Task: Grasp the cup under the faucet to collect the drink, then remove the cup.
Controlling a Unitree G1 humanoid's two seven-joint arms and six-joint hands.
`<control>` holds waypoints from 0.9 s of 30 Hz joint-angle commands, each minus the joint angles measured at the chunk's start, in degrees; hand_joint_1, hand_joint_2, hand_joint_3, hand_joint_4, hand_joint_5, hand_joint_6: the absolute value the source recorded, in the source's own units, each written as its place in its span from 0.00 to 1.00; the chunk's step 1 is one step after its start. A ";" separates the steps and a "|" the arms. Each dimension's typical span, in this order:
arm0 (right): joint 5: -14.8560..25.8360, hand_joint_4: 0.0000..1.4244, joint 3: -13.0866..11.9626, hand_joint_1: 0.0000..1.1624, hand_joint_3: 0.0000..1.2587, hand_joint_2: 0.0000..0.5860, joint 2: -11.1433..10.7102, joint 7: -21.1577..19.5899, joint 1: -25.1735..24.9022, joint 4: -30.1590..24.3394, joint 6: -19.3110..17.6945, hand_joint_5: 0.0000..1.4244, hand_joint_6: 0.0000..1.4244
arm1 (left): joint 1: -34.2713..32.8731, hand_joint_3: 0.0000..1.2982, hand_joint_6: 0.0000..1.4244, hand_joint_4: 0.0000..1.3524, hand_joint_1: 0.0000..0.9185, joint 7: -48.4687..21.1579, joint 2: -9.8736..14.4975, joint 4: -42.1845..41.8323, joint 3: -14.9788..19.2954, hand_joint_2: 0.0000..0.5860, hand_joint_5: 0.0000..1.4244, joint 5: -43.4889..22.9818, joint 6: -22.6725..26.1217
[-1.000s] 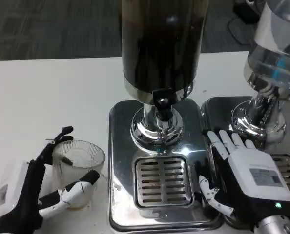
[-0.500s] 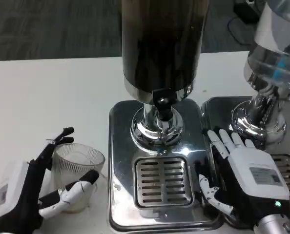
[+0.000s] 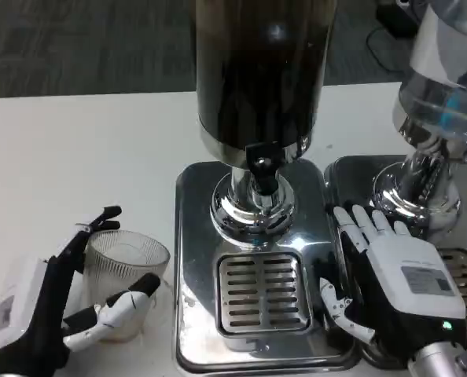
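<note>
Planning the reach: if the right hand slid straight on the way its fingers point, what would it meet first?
Probably the chrome pedestal of the right-hand dispenser: the right hand points up-picture toward it. Depth is unclear, so it might instead pass beside it.

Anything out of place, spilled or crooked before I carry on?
No spill or damage shows. The odd thing is position: the cup stands upright on the white table, left of the drip grate, not under the faucet. The left hand wraps it.

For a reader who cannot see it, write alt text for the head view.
The left hand holds a clear cup on the white table, left of a dark drink dispenser and its drip tray. The right hand rests open beside the tray.
</note>
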 commanded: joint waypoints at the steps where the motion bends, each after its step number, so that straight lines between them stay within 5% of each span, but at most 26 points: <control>1: 0.29 0.00 -0.34 0.34 0.04 0.94 0.02 -0.46 -0.45 0.59 -0.24 0.00 0.00 | -0.52 0.21 0.47 0.23 0.73 1.84 0.21 -0.33 0.55 0.31 0.43 0.77 -1.65; 27: 0.52 0.00 -0.69 0.34 0.04 0.94 -0.26 0.08 -0.83 0.17 -0.20 0.00 0.00 | -0.77 0.23 0.48 0.24 0.75 3.64 -0.04 -2.29 0.73 0.30 0.44 1.83 -2.17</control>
